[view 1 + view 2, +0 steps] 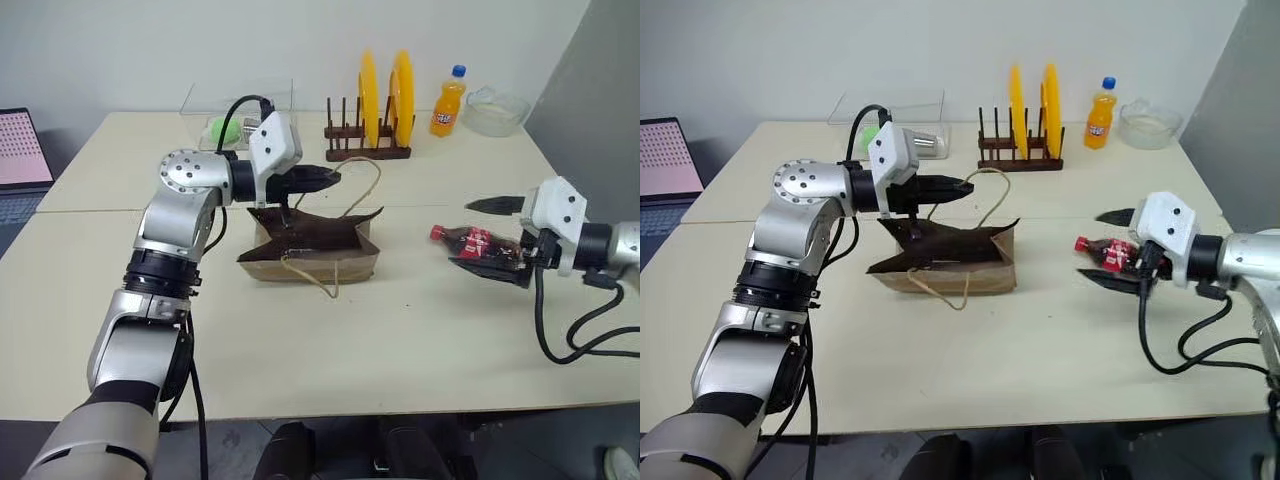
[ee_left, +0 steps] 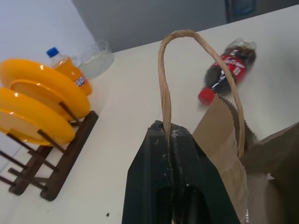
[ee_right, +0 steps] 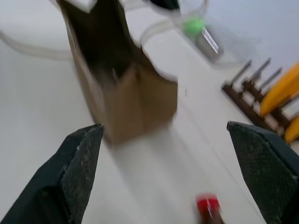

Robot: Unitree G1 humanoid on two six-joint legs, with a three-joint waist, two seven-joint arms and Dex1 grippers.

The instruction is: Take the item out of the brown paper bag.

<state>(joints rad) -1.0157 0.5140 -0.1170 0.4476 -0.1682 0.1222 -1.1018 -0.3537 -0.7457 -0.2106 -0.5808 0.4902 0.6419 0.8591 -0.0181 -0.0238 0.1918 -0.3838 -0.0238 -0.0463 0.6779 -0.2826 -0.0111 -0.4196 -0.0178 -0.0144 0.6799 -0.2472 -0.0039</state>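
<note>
A pale table stretches before me, a rack of yellow plates and an orange soda bottle at its far edge. My left gripper is pinched tight on a cord handle of the brown paper bag, which stands open mid-table. My right gripper is spread wide — between its fingers lies a small cola bottle with a red cap, out of the bag, to its right.
</note>
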